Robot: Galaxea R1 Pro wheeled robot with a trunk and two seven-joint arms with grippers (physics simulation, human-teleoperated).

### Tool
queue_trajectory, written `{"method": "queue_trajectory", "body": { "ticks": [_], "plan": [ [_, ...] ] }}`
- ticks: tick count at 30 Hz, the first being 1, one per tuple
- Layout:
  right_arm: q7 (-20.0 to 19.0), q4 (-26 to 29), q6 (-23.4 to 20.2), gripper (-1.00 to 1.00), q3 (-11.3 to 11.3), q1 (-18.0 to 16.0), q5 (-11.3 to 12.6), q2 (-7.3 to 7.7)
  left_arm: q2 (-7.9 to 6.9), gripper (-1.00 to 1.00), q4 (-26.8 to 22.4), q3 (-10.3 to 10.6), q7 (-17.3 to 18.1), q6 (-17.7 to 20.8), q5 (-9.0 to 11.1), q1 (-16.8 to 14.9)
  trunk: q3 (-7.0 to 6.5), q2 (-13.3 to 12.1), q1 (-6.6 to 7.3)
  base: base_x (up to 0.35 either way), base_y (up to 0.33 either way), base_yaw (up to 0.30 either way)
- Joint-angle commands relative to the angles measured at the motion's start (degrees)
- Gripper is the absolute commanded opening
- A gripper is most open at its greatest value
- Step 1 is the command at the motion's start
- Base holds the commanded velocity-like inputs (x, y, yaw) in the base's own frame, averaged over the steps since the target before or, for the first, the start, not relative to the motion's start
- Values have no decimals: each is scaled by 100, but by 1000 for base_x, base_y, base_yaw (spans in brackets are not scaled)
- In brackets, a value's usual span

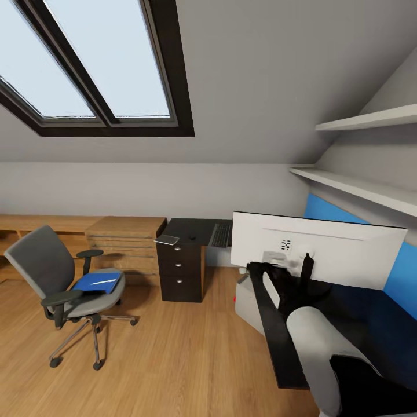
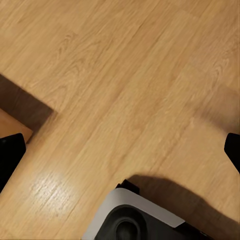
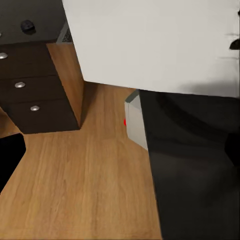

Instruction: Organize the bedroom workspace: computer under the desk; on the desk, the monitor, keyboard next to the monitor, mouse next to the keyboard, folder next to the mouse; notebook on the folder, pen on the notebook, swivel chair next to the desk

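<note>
A: Head view first. What's the job?

B: Settling the monitor (image 1: 324, 252), I'd say. It stands on the desk (image 1: 271, 341), its white back just ahead of the right arm (image 1: 313, 341). Go slowly; a wide screen on a thin stand tips easily.

A: Further off?

B: Keyboard (image 1: 220, 234), mouse (image 1: 191, 237) and notebook (image 1: 167, 239) lie on the desk's far wing, well beyond the arm. The folder (image 1: 98, 282) is on the chair (image 1: 49, 269), far to its left.

A: Left wrist?

B: The left gripper (image 2: 120, 150) is spread wide and empty over bare floor (image 2: 110, 75).

A: Right wrist?

B: The right gripper (image 3: 120, 152) is also spread, holding nothing. The monitor's back is close ahead, and the computer (image 3: 136, 122) is under the desk edge. The drawers (image 3: 30, 90) stand off to one side.
</note>
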State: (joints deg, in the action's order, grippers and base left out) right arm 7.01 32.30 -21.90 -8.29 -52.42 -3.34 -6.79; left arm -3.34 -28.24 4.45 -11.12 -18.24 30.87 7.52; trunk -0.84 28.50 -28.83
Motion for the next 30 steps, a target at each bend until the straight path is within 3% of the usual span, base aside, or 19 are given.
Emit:
{"method": "queue_trajectory", "body": {
  "ticks": [1,8,14,16,22,30],
  "plan": [
    [251,172,-360,100,-31,-367,-6,-39,22,100,-8,47,-42,-14,34,3,1,2,-2,0,0,0],
    [829,309,-1476,100,-33,-1496,56,-86,92,100,-1,54,-46,-13,33,3,1,2,-2,0,0,0],
    [1235,322,-1857,100,-55,-2149,96,-92,102,100,9,59,-42,-13,33,3,1,2,-2,39,19,0],
    [1560,331,-1996,100,-62,-2439,199,-93,104,100,20,63,-41,-13,33,3,1,2,-2,169,133,0],
    [2110,373,-2104,100,-64,-2667,537,-94,106,100,31,61,-40,-20,33,3,1,2,-2,221,184,0],
    [2218,379,-1830,100,-61,-2702,658,-96,113,100,46,65,-40,-29,33,3,1,2,-2,246,201,0]
  ]
}}
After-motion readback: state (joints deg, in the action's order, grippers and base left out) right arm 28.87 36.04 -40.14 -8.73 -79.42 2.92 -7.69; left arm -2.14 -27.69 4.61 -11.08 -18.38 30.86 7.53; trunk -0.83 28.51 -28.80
